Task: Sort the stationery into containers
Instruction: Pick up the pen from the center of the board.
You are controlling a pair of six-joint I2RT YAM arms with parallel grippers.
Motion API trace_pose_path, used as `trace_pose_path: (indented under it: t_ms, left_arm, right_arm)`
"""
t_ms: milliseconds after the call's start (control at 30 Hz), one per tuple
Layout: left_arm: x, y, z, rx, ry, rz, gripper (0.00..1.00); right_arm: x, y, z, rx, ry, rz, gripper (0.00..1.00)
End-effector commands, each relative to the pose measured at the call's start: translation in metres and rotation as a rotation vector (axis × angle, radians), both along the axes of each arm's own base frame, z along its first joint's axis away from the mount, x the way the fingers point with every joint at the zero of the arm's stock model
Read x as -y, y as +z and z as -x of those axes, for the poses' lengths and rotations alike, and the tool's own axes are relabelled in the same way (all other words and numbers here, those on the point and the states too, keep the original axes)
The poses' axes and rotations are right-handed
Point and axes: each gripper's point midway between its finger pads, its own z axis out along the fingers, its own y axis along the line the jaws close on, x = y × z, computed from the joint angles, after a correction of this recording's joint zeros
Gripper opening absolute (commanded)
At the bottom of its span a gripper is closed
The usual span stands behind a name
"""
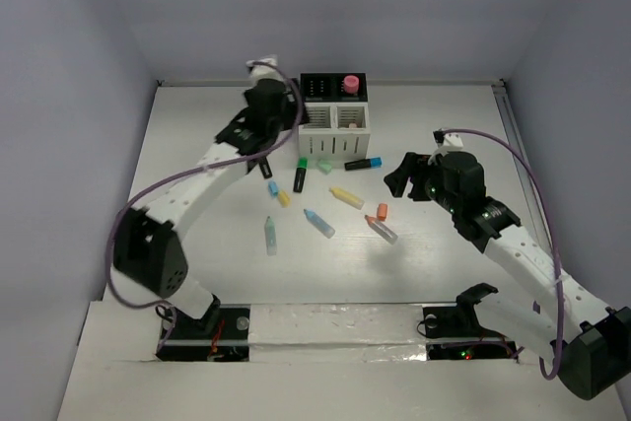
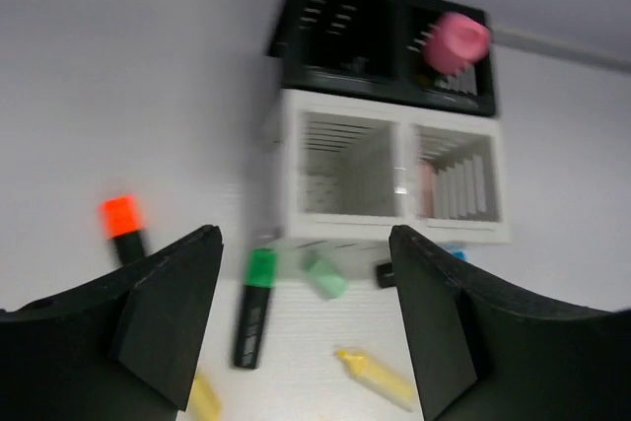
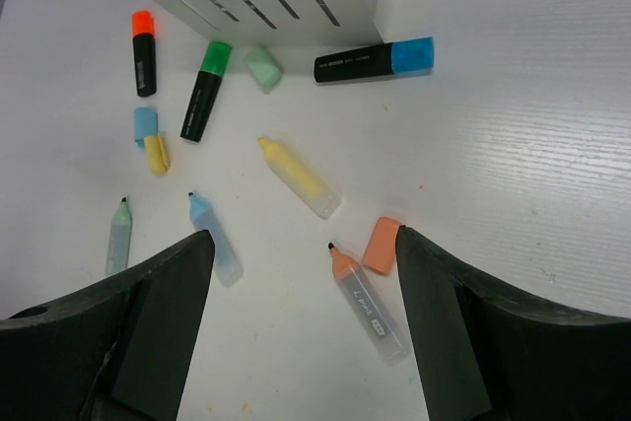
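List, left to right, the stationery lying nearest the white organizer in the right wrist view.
orange-capped black marker → green-capped black marker → pale green highlighter cap → blue-capped black marker

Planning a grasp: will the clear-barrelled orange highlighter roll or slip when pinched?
Probably stiff and light: the orange highlighter looks like a plastic pen. Its rounded clear barrel lies flat on the table, so it may roll if nudged or slip if pinched.

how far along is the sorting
Barely started. One pink highlighter stands in a black compartment of the organizer. The left pincer and right pincer are open and empty. About eleven pieces lie loose on the table, including the yellow highlighter and green-capped marker.
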Motion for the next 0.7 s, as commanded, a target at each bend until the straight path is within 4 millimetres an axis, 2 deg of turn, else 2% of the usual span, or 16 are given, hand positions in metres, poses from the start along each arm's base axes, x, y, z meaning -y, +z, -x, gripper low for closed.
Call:
trace_pose_path:
  t_ms: [0, 33, 67, 133, 167, 333, 500, 533, 600, 633, 667]
  left_arm:
    - [-0.076, 0.009, 0.01, 0.055, 0.181, 0.16, 0.66]
    - [-0.102, 0.013, 0.011, 0.078, 0.228, 0.193, 0.64]
    - [-0.117, -0.019, 0.02, 0.02, 0.257, 0.177, 0.64]
    - [-0.133, -0.041, 0.025, -0.021, 0.284, 0.173, 0.64]
    - [-0.143, -0.058, 0.028, -0.056, 0.308, 0.157, 0.64]
    - [-0.145, -0.107, 0.018, -0.159, 0.32, 0.102, 0.64]
    - [-0.134, -0.121, -0.003, -0.19, 0.279, 0.073, 0.65]
    - [-0.134, -0.131, -0.006, -0.206, 0.286, 0.06, 0.65]
    - [-0.136, -0.134, -0.012, -0.211, 0.299, 0.044, 0.64]
    - [-0.139, -0.146, -0.013, -0.236, 0.316, 0.017, 0.64]
    - [-0.14, -0.148, -0.015, -0.242, 0.322, 0.008, 0.63]
  right_arm:
    - [-0.008, 0.005, 0.001, 0.034, 0.035, -0.025, 0.8]
    - [-0.01, 0.004, 0.001, 0.03, 0.046, -0.026, 0.8]
    - [-0.012, 0.004, 0.002, 0.029, 0.055, -0.03, 0.8]
    - [-0.014, 0.004, 0.002, 0.027, 0.063, -0.032, 0.8]
    - [-0.015, 0.005, 0.002, 0.029, 0.07, -0.036, 0.8]
    - [-0.017, 0.002, 0.003, 0.015, 0.086, -0.031, 0.8]
    - [-0.011, -0.005, 0.006, 0.002, 0.073, -0.004, 0.8]
    - [-0.01, -0.006, 0.007, 0.001, 0.07, 0.0, 0.8]
    - [-0.01, -0.006, 0.007, -0.002, 0.071, 0.002, 0.8]
    - [-0.011, -0.007, 0.007, -0.004, 0.075, 0.001, 0.8]
    - [-0.012, -0.007, 0.007, -0.004, 0.078, 0.0, 0.8]
